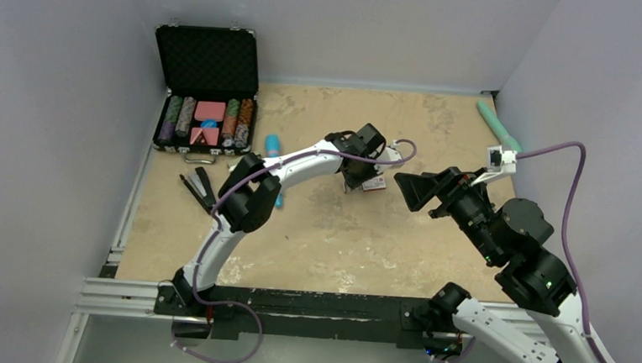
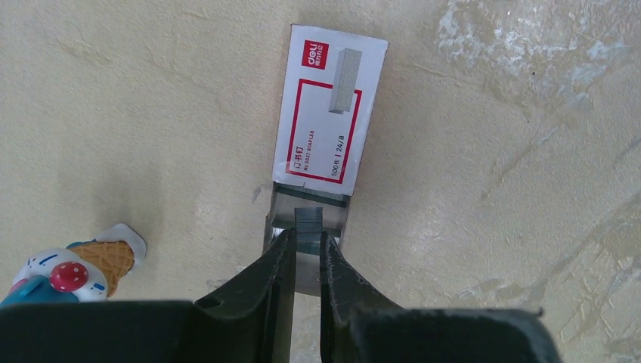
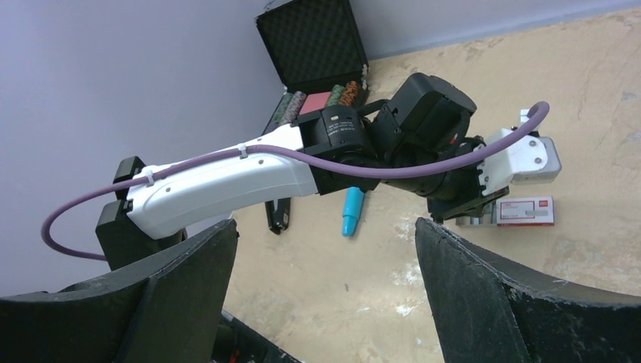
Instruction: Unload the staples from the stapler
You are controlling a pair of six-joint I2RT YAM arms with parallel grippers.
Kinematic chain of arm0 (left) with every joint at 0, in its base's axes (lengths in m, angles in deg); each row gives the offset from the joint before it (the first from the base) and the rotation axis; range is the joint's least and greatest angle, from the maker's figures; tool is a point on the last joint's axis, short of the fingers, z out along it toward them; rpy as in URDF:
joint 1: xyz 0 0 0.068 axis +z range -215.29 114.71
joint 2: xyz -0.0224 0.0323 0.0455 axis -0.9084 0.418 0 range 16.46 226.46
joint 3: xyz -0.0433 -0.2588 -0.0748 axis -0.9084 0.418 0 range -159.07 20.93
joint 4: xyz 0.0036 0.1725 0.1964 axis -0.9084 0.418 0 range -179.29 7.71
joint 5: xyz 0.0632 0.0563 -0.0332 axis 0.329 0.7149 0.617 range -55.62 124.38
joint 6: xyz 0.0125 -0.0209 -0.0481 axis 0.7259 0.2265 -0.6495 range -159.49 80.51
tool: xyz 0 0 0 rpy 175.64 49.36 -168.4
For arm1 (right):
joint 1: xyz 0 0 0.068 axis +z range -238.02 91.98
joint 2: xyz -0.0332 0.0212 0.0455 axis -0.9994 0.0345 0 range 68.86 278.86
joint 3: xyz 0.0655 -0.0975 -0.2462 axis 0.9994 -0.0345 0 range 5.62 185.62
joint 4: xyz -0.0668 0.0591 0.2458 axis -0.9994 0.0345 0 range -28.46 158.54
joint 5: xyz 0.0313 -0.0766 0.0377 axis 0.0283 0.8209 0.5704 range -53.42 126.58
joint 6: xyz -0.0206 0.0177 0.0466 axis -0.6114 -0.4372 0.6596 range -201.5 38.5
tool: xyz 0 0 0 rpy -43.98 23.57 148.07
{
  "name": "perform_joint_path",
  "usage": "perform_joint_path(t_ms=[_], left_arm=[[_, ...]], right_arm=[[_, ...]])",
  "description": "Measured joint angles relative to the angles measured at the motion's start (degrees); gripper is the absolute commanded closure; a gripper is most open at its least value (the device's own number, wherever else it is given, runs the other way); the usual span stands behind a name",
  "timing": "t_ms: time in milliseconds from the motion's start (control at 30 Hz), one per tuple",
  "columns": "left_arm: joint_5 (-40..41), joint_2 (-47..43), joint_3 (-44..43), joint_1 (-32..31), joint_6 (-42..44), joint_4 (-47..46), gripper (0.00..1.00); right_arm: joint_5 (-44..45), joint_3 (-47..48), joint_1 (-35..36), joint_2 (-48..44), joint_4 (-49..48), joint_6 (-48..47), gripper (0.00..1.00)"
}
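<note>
Partly hidden, staples (image 2: 308, 219) sit pinched in left hand (image 2: 306, 255).

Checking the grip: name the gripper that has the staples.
The left gripper, closed on the grey strip of staples at the open end of the staple box. The right gripper stands wide open, holding nothing.

You have an open black case (image 1: 207, 61) at the far left of the table (image 1: 340, 233), with rows of poker chips (image 1: 185, 118) inside. A teal stick (image 1: 498, 125) lies along the right wall. An ice-cream-cone toy (image 2: 75, 268) lies on the tabletop.
</note>
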Motion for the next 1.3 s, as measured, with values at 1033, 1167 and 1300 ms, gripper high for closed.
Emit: perform_joint_path(t_ms=[1033,1167,1300], left_arm=[[2.9,-0.1,2.8,0.1,1.5,-1.2,0.99],[3.0,-0.4,3.3,0.2,1.5,-1.4,0.99],[3.0,-0.4,3.3,0.2,1.5,-1.3,0.93]], right_arm=[[0.0,-0.7,0.0,-0.4,0.0,0.0,0.09],[0.0,-1.2,0.0,-0.6,0.0,0.1,0.09],[0.0,-1.3,0.0,-0.6,0.0,0.1,0.09]])
